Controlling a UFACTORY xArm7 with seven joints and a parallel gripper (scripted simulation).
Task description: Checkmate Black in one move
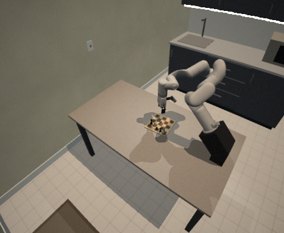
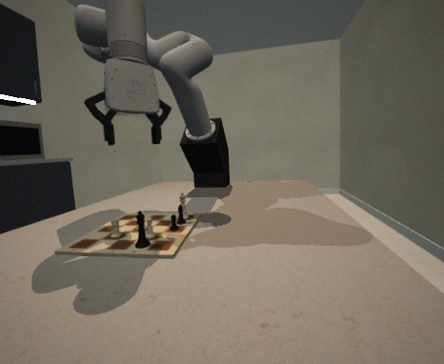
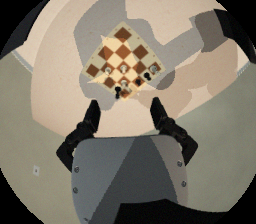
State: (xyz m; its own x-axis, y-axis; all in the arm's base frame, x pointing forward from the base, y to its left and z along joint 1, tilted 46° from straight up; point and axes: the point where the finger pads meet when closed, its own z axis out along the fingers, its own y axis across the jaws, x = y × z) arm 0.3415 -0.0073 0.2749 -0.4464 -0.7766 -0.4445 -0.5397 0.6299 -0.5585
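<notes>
A small chessboard (image 1: 169, 122) (image 2: 88, 245) (image 3: 122, 37) lies flat on the table (image 1: 114, 106) (image 2: 265, 299). Several black and white pieces stand upright on it, clustered along one side. The tallest black piece (image 2: 141, 231) stands near the board's front edge. A tall white piece (image 2: 182, 202) stands at the far corner, with two small black pieces (image 2: 173, 223) beside it. Two small white pieces (image 2: 116, 228) stand further in. My gripper (image 1: 163, 110) (image 2: 132, 139) (image 3: 125, 104) is open and empty. It hangs high above the board's edge, fingers pointing down.
The arm's black base (image 1: 218, 143) (image 2: 208, 152) stands on the table behind the board. A dark kitchen counter (image 1: 245, 85) with a microwave (image 1: 283, 54) (image 2: 12, 139) runs along the wall beyond the table. A wall closes the far side.
</notes>
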